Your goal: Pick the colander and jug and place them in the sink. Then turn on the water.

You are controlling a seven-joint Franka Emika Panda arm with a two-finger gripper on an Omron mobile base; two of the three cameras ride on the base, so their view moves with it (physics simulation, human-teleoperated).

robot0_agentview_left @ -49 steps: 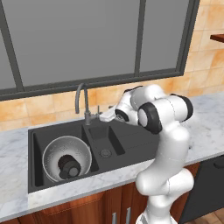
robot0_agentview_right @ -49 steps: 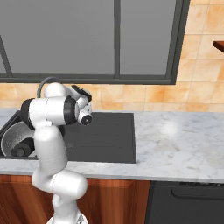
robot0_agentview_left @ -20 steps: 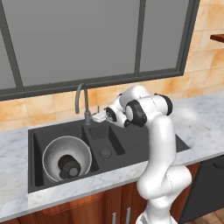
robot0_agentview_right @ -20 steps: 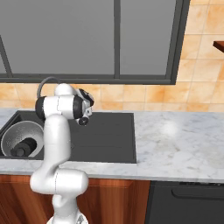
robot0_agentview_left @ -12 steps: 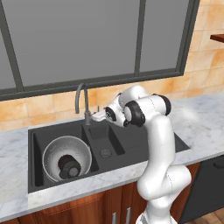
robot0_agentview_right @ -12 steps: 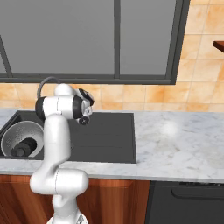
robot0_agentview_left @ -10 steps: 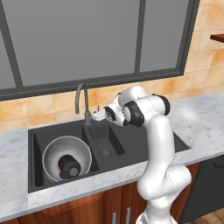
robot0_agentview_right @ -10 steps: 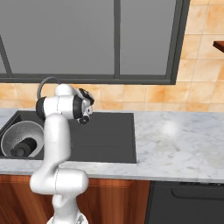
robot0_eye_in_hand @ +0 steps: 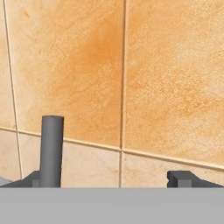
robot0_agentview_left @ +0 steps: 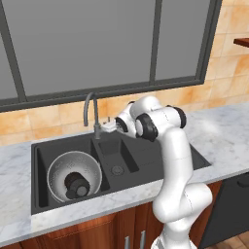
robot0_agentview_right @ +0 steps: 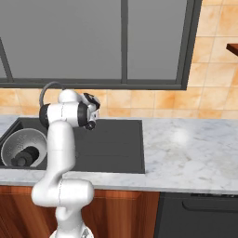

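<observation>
The sink (robot0_agentview_left: 146,168) is set into the marble surface (robot0_agentview_left: 228,141), along its back edge under the window. The colander (robot0_agentview_left: 74,176) is seated in the sink's left basin, and the jug (robot0_agentview_left: 77,184) is seen lying inside the colander's bowl, toward its near side. In the right base view the colander (robot0_agentview_right: 23,148) is found at the left edge of the frame with the jug (robot0_agentview_right: 26,155) inside it. The right basin holds only its round drain (robot0_agentview_left: 116,170). The faucet (robot0_agentview_left: 92,114) rises from the sink's back rim between the two basins; no stream is seen at its spout. The gripper (robot0_agentview_left: 111,127) is held level just beside the faucet's base, on its right, above the back rim of the sink. In the hand view the jaws are spread wide with nothing between them, a grey post (robot0_eye_in_hand: 52,151) standing at the left fingertip, before the orange tiled wall (robot0_eye_in_hand: 166,78); contact cannot be judged. No writing or labels can be read on anything.
</observation>
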